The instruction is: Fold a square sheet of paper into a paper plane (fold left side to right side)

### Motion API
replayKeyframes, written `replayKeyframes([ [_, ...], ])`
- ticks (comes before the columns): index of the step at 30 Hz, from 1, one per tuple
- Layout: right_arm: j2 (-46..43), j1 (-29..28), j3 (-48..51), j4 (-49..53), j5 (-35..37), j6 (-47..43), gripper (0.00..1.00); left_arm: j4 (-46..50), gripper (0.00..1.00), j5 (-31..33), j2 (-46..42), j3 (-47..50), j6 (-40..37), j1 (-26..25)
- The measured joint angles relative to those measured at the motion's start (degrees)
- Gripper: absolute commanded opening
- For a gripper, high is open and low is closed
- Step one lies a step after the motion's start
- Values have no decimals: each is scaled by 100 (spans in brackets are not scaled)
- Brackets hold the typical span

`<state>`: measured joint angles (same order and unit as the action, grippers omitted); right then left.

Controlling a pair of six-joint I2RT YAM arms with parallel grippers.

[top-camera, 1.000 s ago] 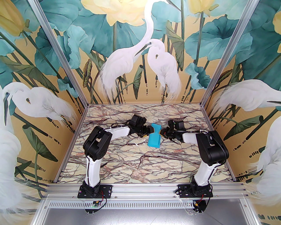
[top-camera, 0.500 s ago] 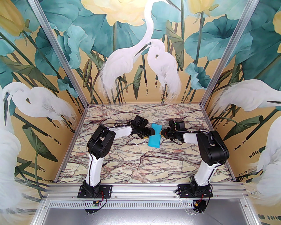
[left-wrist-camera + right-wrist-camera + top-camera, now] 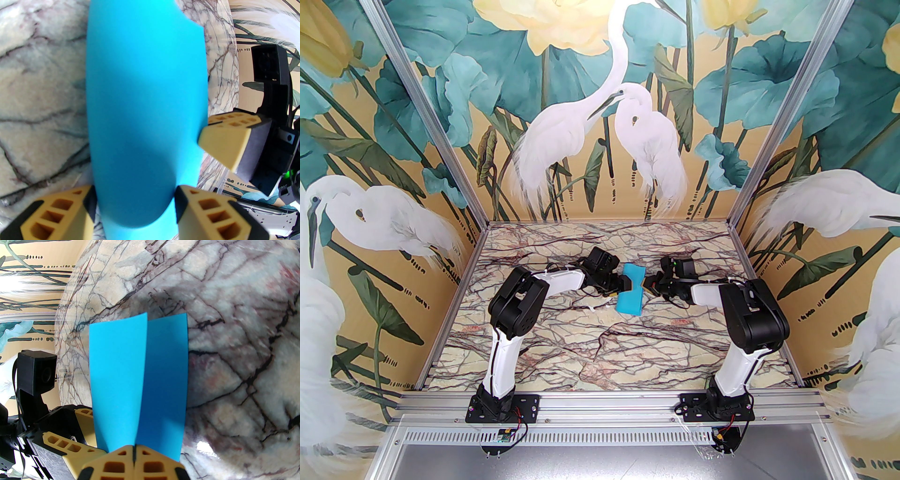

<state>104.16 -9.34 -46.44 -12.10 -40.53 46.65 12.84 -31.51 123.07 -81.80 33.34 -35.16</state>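
Right gripper: pinching tight on only the upper layer of the square sheet of paper at its right edge. Left gripper: straddling the sheet's bulging fold, jaws standing apart; gripping or merely bracketing, cannot tell. Sheet: lying doubled over between both grippers, resting on the marble table.

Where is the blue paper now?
In the top view, the blue paper is at the table's middle, between the left fingers and the right fingers, which pinch its right edge.
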Motion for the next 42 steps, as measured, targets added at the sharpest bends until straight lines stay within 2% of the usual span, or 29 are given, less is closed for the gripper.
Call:
replayKeyframes([
  [4,0,11,0,59,11,-39,21,42,58,94,15,-35,-9,-26],
  [6,0,28,0,98,24,-55,31,107,58,125,33,-83,-17,-39],
  [14,-262,144,2,295,186,-85,40,420,58,315,125,-326,-20,-103],
  [26,-970,214,92,459,529,-83,40,1189,57,660,365,-940,-42,-216],
  [42,-1099,214,269,507,647,-79,38,2262,56,1001,785,-1862,-170,-345],
])
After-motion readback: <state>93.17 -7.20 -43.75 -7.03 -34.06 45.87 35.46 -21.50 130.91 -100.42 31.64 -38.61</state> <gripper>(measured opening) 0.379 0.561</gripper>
